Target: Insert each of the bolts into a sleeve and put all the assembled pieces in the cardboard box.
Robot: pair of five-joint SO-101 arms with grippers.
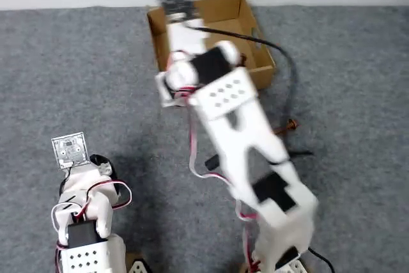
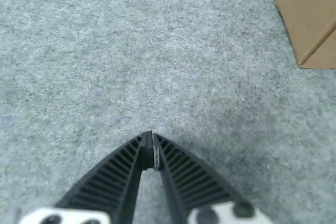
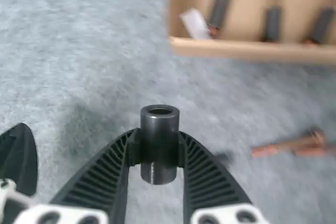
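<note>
The right gripper [image 3: 157, 137] has its jaws clamped on a dark sleeve [image 3: 159, 124], held upright between the ribbed pads with the open bore poking out past the tips. Ahead of those tips stands the box [image 3: 252, 51], with three finished pieces [image 3: 272, 22] lying inside. Two loose bolts lie flat on the carpet [image 3: 79, 51], off to one side of the jaws and short of the box. The left gripper [image 2: 152, 148] hangs over bare carpet with its jaws together and nothing between them, the box well ahead of its tips.

The risk, as I judge it, is in the mating. Each bolt is thin and lies flat (an awkward pinch on soft pile), so it may roll or get seized crooked. A crooked bolt pressed on the bore's rim could tip the sleeve in the pads or push it out. The right arm also lies between the left gripper and the bolts, so a reach across could knock them together.
</note>
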